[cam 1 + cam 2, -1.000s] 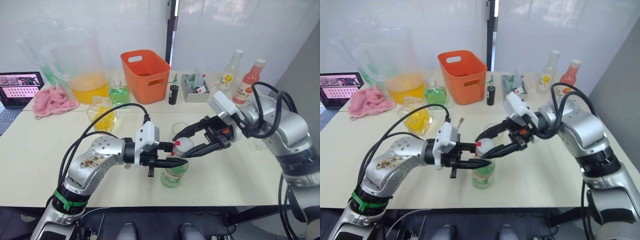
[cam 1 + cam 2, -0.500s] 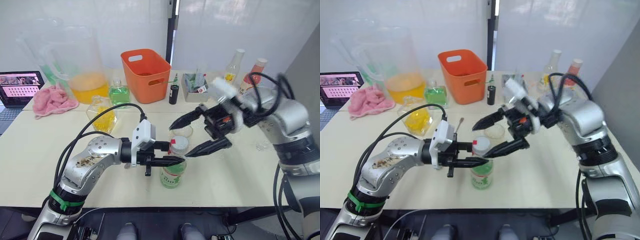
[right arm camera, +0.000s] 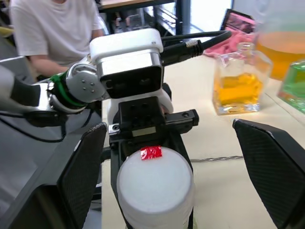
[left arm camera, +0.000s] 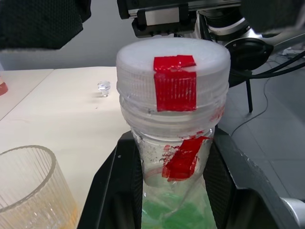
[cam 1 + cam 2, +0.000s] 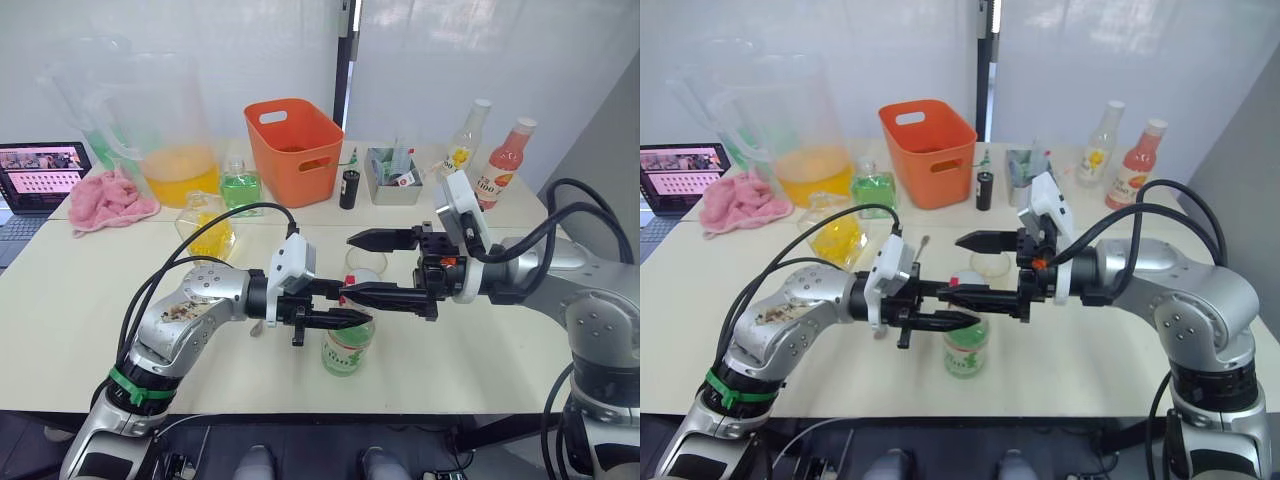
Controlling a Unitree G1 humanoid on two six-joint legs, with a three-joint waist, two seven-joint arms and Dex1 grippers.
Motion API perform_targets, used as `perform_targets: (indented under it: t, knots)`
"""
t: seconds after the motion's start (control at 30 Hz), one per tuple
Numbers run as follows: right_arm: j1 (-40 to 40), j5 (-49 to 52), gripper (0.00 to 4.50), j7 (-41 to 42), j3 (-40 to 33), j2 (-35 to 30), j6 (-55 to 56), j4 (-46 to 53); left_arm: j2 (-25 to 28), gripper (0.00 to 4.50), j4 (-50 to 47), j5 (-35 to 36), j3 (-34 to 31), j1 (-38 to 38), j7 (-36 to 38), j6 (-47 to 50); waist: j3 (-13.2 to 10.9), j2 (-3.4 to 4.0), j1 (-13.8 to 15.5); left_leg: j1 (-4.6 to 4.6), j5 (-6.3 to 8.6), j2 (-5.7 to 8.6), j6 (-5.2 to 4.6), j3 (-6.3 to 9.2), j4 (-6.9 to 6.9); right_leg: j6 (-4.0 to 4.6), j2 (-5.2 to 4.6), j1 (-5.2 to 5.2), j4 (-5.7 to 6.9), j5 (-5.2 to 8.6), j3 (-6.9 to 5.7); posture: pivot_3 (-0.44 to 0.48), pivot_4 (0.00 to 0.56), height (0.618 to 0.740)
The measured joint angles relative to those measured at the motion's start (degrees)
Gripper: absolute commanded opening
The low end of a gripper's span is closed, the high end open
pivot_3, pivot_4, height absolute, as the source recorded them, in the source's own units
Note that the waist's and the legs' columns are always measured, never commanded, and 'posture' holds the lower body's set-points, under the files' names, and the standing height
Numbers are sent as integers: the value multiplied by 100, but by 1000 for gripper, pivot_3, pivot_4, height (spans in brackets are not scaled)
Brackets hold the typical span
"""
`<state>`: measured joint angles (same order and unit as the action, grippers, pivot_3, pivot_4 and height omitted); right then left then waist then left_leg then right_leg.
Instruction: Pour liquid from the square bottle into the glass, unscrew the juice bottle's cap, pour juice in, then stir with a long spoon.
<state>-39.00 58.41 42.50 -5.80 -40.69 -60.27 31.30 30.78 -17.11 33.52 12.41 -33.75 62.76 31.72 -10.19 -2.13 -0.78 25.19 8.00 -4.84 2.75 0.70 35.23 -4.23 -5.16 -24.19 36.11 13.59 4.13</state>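
Note:
The juice bottle (image 5: 347, 345), green-labelled with a white cap marked by red tape (image 4: 174, 86), stands upright near the table's front edge. My left gripper (image 5: 345, 313) is shut on the bottle's neck just under the cap. My right gripper (image 5: 348, 266) is open wide and points left, one finger on each side of the cap (image 3: 155, 183) without touching it. The ribbed glass (image 5: 366, 262) stands right behind the bottle. Farther left and back is the square bottle (image 5: 208, 232) holding yellow liquid. The long spoon (image 5: 919, 247) lies behind my left arm, mostly hidden.
An orange basket (image 5: 291, 150), a large pitcher (image 5: 165, 130) of orange liquid, a green-liquid bottle (image 5: 238, 188), a pink cloth (image 5: 108, 196) and a laptop (image 5: 35, 175) line the back. Two bottles (image 5: 500, 162) and a grey tray (image 5: 390, 178) stand back right. A person (image 3: 57, 28) sits off to my left.
My right gripper left the cap, swung out to the right, then turned level and came back with its fingers straddling the cap. My left gripper kept its hold on the bottle.

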Motion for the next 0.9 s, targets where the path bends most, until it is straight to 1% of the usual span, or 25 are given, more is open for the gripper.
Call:
perform_targets:
  t: [0.17,0.33,0.4,0.57,0.63,0.9]
  knots:
    - [140,483,4480,-637,-122,-152,-346,341,-105,1226,213,-58,47,-105,167,-89,0,0,17,2,0,1,0,0,1,4,-2,3,-5,2,0,0,150,738]
    - [229,799,4480,-934,-133,-406,-508,504,-123,1226,280,-113,69,-153,262,-154,0,0,11,3,0,1,-1,0,2,13,-3,3,-6,7,0,0,150,738]
    - [241,839,3939,-1018,-133,-412,-511,527,-134,1226,291,-135,68,-158,291,-164,0,0,11,3,0,1,-1,0,2,13,-3,3,-6,8,0,0,150,738]
    - [444,917,2263,-1065,-129,-414,-435,530,-139,1226,290,-148,52,-151,308,-168,0,0,11,3,0,1,-1,0,3,12,-3,4,-6,8,0,0,150,738]
    - [478,892,1715,-1028,-120,-433,-371,526,-132,1226,270,-153,45,-138,312,-168,0,0,7,3,0,1,-1,0,3,11,-2,4,-6,9,0,0,150,738]
    - [386,390,1707,-287,249,-627,120,325,-103,1226,129,-181,-4,-27,240,-164,0,0,4,2,0,0,-1,1,3,5,-2,5,-6,16,0,0,150,738]
